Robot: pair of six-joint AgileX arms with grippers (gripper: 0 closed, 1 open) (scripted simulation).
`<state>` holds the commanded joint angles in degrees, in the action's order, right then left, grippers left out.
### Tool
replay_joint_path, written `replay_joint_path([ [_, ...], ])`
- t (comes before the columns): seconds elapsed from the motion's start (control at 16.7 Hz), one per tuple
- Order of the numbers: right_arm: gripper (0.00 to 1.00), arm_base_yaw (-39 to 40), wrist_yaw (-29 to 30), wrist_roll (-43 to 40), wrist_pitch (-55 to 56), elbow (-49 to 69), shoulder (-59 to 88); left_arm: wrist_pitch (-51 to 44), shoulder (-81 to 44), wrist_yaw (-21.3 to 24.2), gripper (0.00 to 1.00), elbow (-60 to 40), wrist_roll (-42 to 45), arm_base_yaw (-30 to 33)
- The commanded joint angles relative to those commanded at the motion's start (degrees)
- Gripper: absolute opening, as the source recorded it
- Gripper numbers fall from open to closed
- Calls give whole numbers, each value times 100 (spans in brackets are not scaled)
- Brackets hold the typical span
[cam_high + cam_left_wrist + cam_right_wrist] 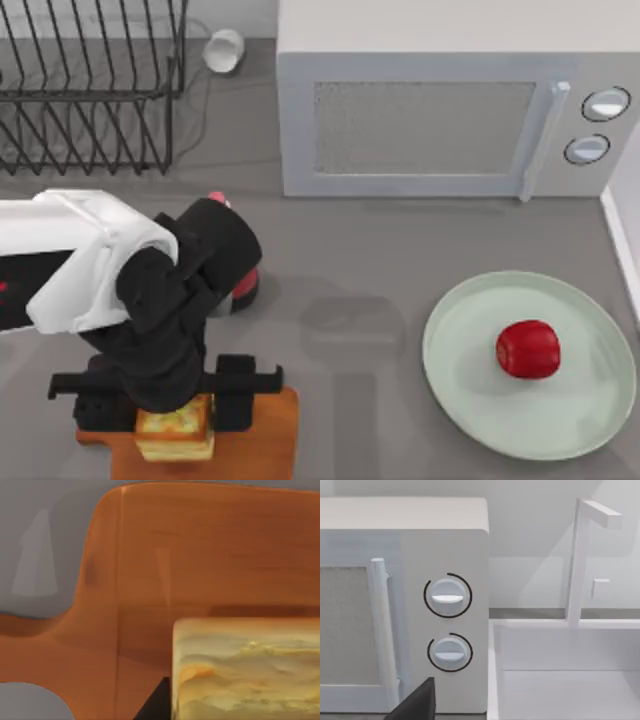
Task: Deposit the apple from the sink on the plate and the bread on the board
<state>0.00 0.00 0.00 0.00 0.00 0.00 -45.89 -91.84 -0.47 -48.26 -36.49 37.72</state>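
Observation:
The bread (175,432), a golden-topped chunk with pale sides, sits between the fingers of my left gripper (172,408) over the left part of the orange-brown board (262,440). The black fingers lie flush against its two sides, so the gripper is shut on it. In the left wrist view the bread (250,670) stands close over the board (200,555), near its handle. The red apple (528,349) lies on the pale green plate (470,390) at the right. A dark part of my right gripper (415,704) faces the microwave and the white sink (570,680).
A white microwave (430,120) fills the back middle. A wire dish rack (90,85) stands at the back left, with a white cup (224,50) beside it. A red-labelled bottle (245,285) is half hidden under my left arm. The sink's rim (622,240) runs along the right edge.

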Motion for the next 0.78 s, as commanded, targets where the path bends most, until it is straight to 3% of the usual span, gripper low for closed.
replay_joint_path([
  [0.18, 100, 0, 0, 0, 0, 0, 0, 0, 0, 0, 0, 0, 0, 0],
  [0.78, 100, 0, 0, 0, 0, 0, 0, 0, 0, 0, 75, 0, 0, 0],
])
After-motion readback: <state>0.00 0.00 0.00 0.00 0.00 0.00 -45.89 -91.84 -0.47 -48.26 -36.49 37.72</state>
